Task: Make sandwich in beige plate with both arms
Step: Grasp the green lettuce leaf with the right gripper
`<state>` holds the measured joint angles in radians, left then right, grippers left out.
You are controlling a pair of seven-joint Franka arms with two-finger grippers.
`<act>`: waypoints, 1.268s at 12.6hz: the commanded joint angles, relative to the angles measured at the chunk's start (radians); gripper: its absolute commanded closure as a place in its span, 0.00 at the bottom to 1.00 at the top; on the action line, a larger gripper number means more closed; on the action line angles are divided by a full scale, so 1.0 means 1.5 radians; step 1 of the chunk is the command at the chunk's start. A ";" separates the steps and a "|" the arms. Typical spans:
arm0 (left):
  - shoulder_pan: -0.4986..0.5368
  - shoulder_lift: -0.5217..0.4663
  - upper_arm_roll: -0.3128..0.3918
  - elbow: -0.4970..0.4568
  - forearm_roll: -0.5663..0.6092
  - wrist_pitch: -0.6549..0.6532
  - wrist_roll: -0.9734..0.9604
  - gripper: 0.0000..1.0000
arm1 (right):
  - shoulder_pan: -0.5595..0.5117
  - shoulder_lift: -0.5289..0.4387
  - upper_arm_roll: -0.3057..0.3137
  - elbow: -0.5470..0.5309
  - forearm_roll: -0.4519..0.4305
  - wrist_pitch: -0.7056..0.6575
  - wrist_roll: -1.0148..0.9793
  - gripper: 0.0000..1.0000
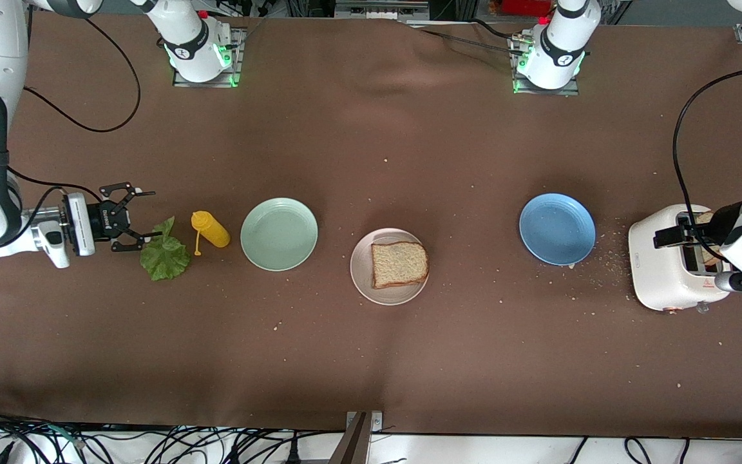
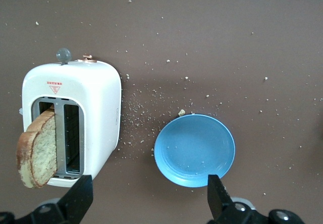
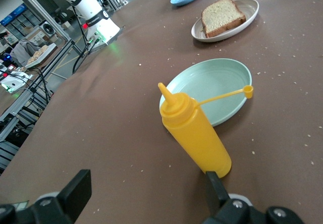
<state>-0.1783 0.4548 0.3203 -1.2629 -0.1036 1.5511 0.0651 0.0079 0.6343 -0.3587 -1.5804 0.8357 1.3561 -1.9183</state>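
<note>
One brown bread slice (image 1: 399, 263) lies on the beige plate (image 1: 364, 277) mid-table; both also show in the right wrist view, the slice (image 3: 222, 16) on the plate (image 3: 247, 7). A second slice (image 2: 36, 148) stands in a slot of the white toaster (image 2: 96, 108) (image 1: 657, 270) at the left arm's end. The green lettuce leaf (image 1: 165, 256) lies on the cloth at the right arm's end. My right gripper (image 1: 149, 218) is open and well above the table beside the leaf, nothing between its fingers (image 3: 75, 191). My left gripper (image 1: 674, 235) hangs open over the toaster's edge (image 2: 149, 201).
A yellow squeeze bottle (image 1: 211, 230) with its cap off lies between the lettuce and a mint-green plate (image 1: 279, 233), close to one right fingertip (image 3: 217, 186). A blue plate (image 1: 557, 229) sits beside the toaster. Crumbs dot the brown cloth.
</note>
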 commanded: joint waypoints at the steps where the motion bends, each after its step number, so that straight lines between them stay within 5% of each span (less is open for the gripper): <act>1: -0.001 -0.012 -0.003 -0.006 0.016 -0.005 -0.006 0.00 | 0.013 -0.025 0.004 0.072 -0.067 -0.010 0.196 0.00; 8: -0.001 -0.012 -0.004 -0.006 0.016 -0.005 -0.005 0.00 | 0.120 -0.053 -0.007 0.199 -0.248 0.000 0.602 0.00; 10: -0.001 -0.012 -0.004 -0.006 0.016 -0.005 -0.005 0.00 | 0.139 -0.069 0.010 0.194 -0.364 0.058 0.694 0.00; 13: -0.001 -0.012 -0.004 -0.006 0.016 -0.005 -0.005 0.00 | 0.139 -0.105 0.045 0.076 -0.493 0.205 0.782 0.00; 16: -0.001 -0.012 -0.004 -0.006 0.016 -0.005 -0.005 0.00 | 0.139 -0.161 0.049 -0.169 -0.500 0.469 0.812 0.00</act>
<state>-0.1784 0.4548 0.3195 -1.2629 -0.1036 1.5511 0.0651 0.2189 0.5032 -0.3037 -1.5638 0.1139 1.8520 -0.7383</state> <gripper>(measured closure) 0.000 0.000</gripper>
